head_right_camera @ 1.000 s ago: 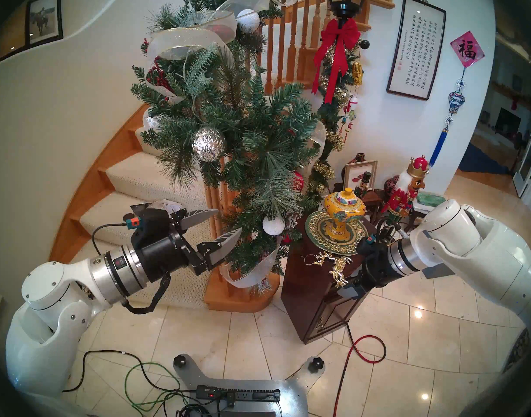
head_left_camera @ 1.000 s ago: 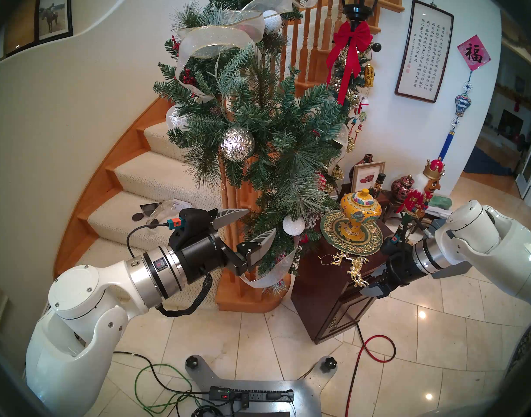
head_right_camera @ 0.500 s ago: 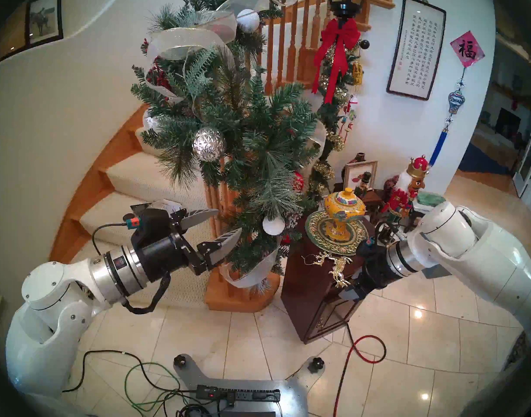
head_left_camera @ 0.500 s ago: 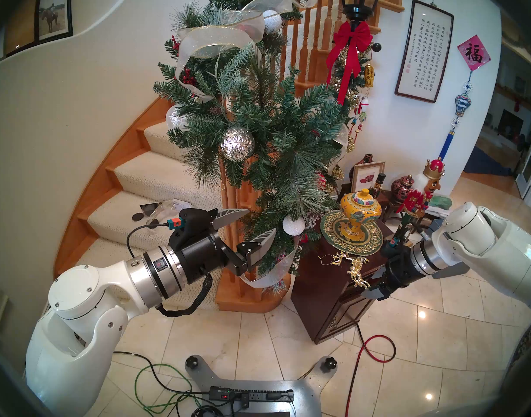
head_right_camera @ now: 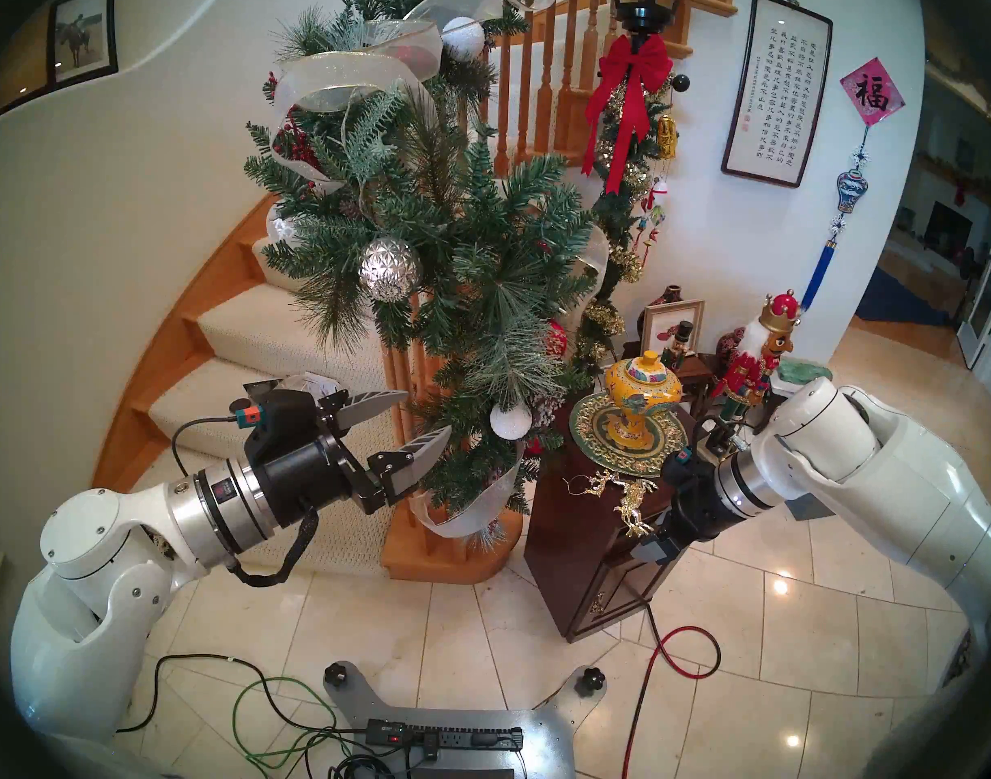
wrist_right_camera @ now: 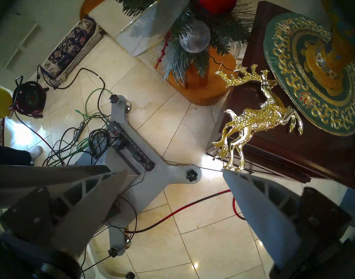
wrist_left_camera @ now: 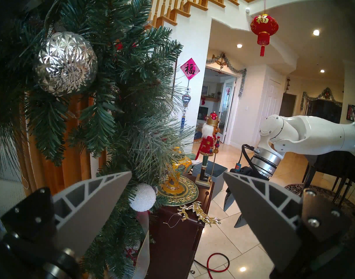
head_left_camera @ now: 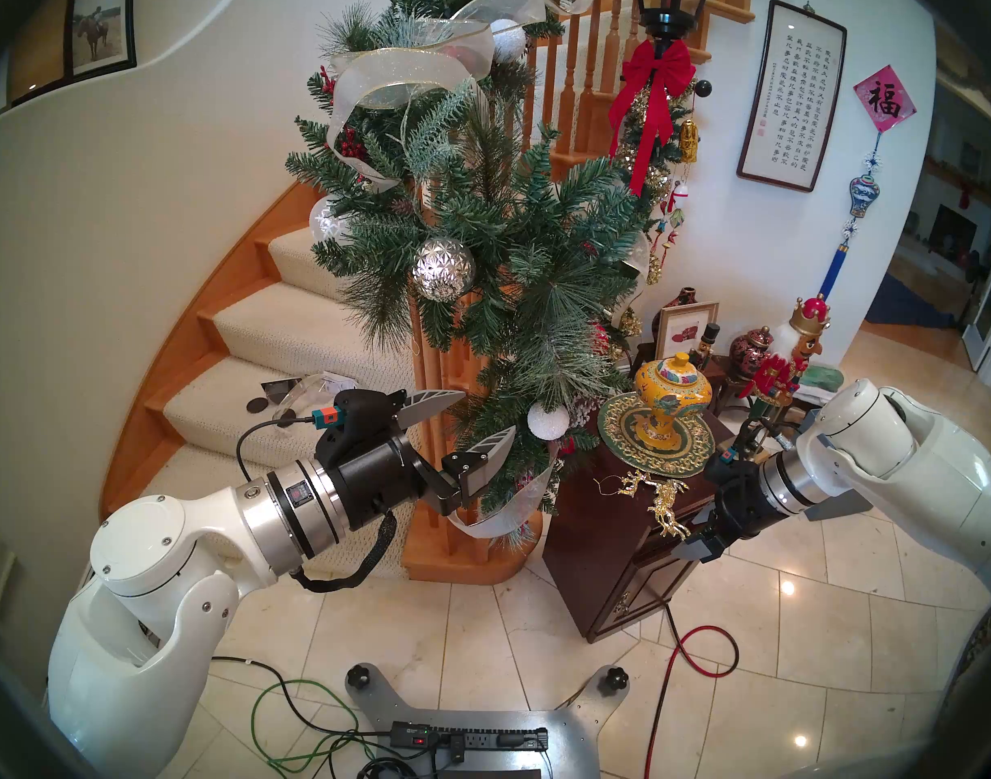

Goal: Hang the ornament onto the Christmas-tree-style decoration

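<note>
1. We see the Christmas-tree-style decoration [head_left_camera: 482, 244], a bushy green pine garland with sheer ribbon, running down the wooden stair rail to the newel post. A faceted silver ball [head_left_camera: 443, 268] and a white snowy ball [head_left_camera: 548, 421] hang in it.
2. We see a dark wooden cabinet [head_left_camera: 611, 558] on the tiled floor just beside the foot of the garland. A green-and-gold round mat [head_left_camera: 622, 440] lies on its top and carries a yellow lidded jar [head_left_camera: 673, 398].
3. We find the left gripper [head_left_camera: 484, 418] level beside the lower garland, its jaws spread wide and empty. One fingertip is among the needles near the white snowy ball.
4. We find the right gripper [wrist_right_camera: 174, 171] angled downward at the cabinet's front corner, jaws fully apart and holding nothing. In the right wrist view, one fingertip [wrist_right_camera: 230, 175] is just beside the ornament's lowest hooves; we cannot tell whether they touch.
5. We locate the ornament [head_left_camera: 659, 494], a single gold reindeer figure, on the cabinet top by the mat's edge. Its lower end hangs over the front corner, and its thin string loop lies on the wood toward the garland.
</note>
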